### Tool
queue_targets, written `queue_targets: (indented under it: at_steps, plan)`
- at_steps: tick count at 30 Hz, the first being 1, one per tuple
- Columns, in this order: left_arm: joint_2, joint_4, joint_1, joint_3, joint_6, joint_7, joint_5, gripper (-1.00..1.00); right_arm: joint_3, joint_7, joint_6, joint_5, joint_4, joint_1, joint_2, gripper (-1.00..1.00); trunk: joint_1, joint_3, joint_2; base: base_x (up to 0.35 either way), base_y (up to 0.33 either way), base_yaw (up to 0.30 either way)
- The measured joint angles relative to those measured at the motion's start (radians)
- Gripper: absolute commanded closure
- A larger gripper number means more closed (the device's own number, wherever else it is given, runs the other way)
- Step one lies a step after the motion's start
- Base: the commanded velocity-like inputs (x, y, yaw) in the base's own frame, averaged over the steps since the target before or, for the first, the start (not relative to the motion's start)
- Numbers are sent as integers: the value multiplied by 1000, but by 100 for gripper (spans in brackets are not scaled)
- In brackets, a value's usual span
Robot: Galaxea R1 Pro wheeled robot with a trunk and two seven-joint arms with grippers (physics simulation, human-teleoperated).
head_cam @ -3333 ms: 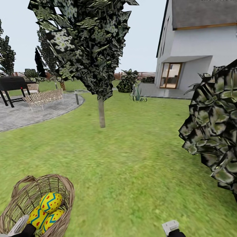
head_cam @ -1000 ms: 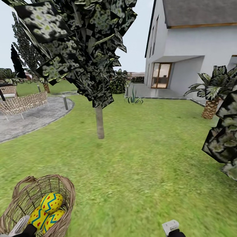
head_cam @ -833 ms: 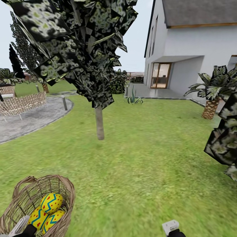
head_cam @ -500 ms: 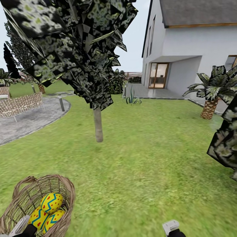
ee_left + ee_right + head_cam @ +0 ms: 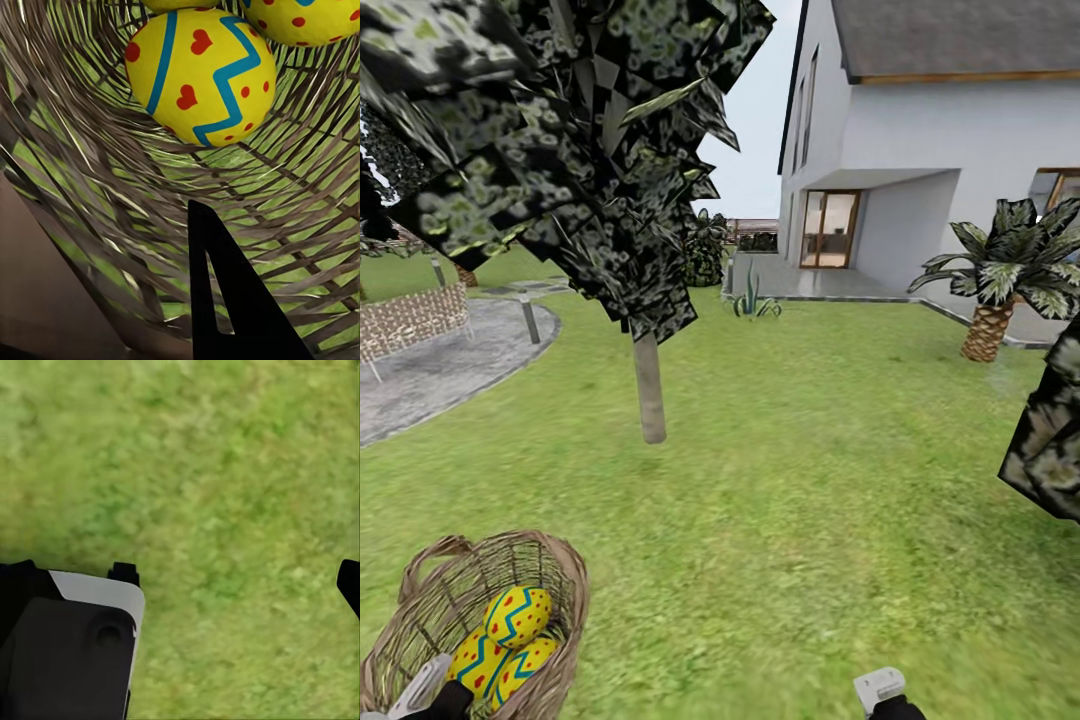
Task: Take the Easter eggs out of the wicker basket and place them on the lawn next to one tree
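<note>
The wicker basket [image 5: 555, 580] hangs at the lower left of the head view, with three Easter eggs [image 5: 515, 615] piled inside. My left gripper [image 5: 154, 244] is shut on the basket's wall. One dark finger [image 5: 225, 300] reaches inside, below a yellow egg [image 5: 201, 71] with a blue zigzag and red hearts. A second egg [image 5: 307, 19] lies beside it. The tree [image 5: 649, 390] stands ahead on the lawn [image 5: 810, 500], its pale trunk a few metres off and its dark crown overhead. My right gripper [image 5: 236, 579] is open over bare grass.
A grey paved round area [image 5: 430, 370] with a woven seat [image 5: 410, 318] and a short post [image 5: 528, 318] lies to the left. A white house [image 5: 940, 130] stands behind, a short palm [image 5: 990, 330] at the right, and dark foliage [image 5: 1050, 440] juts in at the right edge.
The whole view has shifted: the tree trunk has grown nearer and lower, the paved area has slid left, and the palm has come into view. Basket and arms keep their place in the picture.
</note>
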Motion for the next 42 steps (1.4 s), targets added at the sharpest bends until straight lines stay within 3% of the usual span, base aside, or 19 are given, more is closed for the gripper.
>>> queue_targets:
  at_steps: [15, 23, 42]
  plan:
    - [-2, 1, 0, 0, -1, 0, -1, 100, 2, 0, 0, 0, 1, 0, 0, -100, 0, 0, 0, 336, 87, 0]
    - [-2, 1, 0, -20, -2, 0, 1, 100, 2, 0, 0, 0, 2, 0, 0, -100, 0, 0, 0, 338, 80, 0]
    - [-1, 2, 0, -20, -5, 0, 0, 100, 3, 0, 0, 0, 3, 0, 2, -100, 0, 0, 0, 339, 3, 0]
